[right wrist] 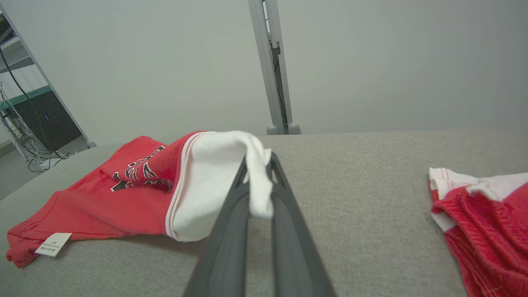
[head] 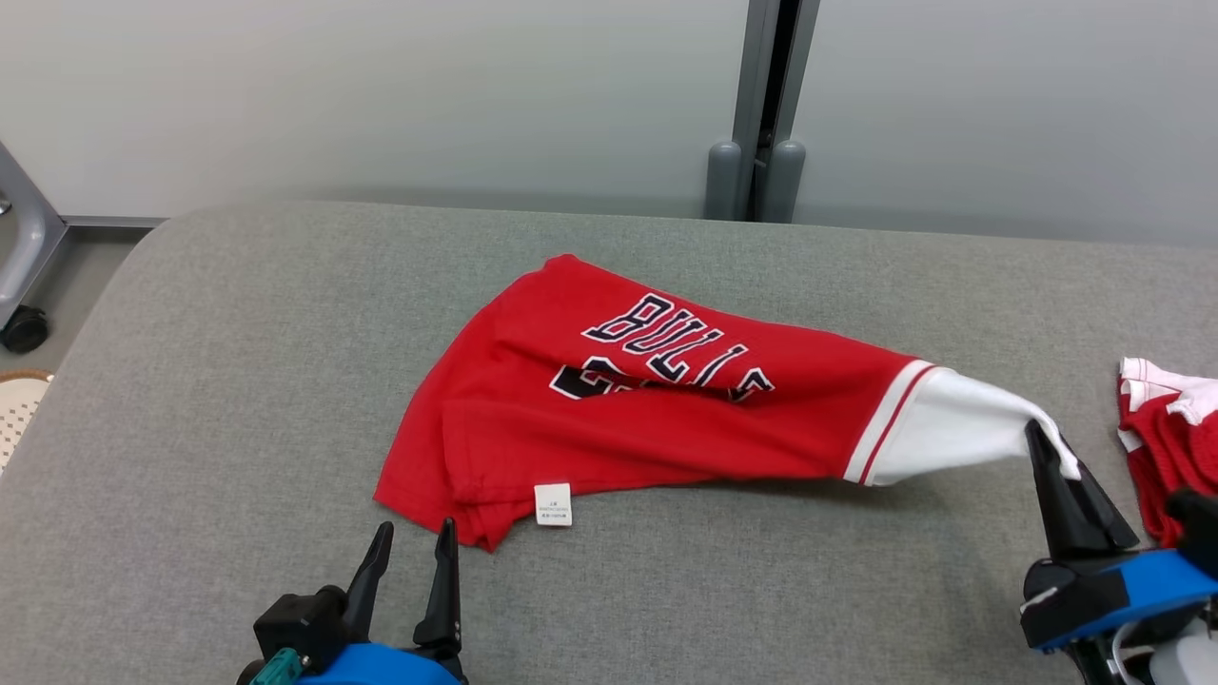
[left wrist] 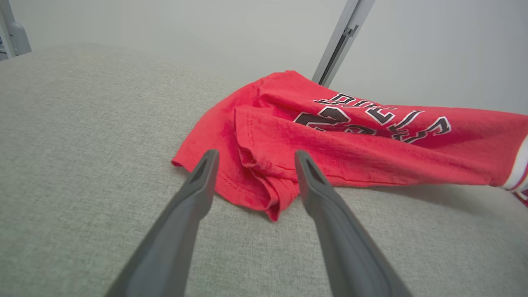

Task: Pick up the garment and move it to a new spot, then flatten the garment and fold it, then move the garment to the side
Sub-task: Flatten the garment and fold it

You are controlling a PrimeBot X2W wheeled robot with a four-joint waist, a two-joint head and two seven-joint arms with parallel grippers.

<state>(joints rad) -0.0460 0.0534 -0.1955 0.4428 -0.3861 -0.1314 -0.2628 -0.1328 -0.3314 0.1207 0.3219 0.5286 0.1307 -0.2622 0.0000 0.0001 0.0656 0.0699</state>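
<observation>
I see the red garment [head: 609, 419] lying crumpled on the grey padded surface [head: 238, 381], near the centre of the head view, with its black-and-white lettering facing up. Its white sleeve [head: 952, 428] is drawn out toward 4 o'clock and raised off the surface.

The right gripper [head: 1042, 438] sits at 4 o'clock. Its jaws are pressed together on the end of that sleeve. In the right wrist view a flap of white cloth drapes over the fingers [right wrist: 284, 214].

The left gripper [head: 416, 526] sits at 7 o'clock, jaws spread apart, with nothing between them. Its tips stand just beside the hem corner of the garment.

A white care label [head: 553, 504] hangs from the hem on the garment's 6 o'clock edge.

A second red-and-white garment [head: 1166, 428] lies bunched at 3 o'clock, apart from the first.
</observation>
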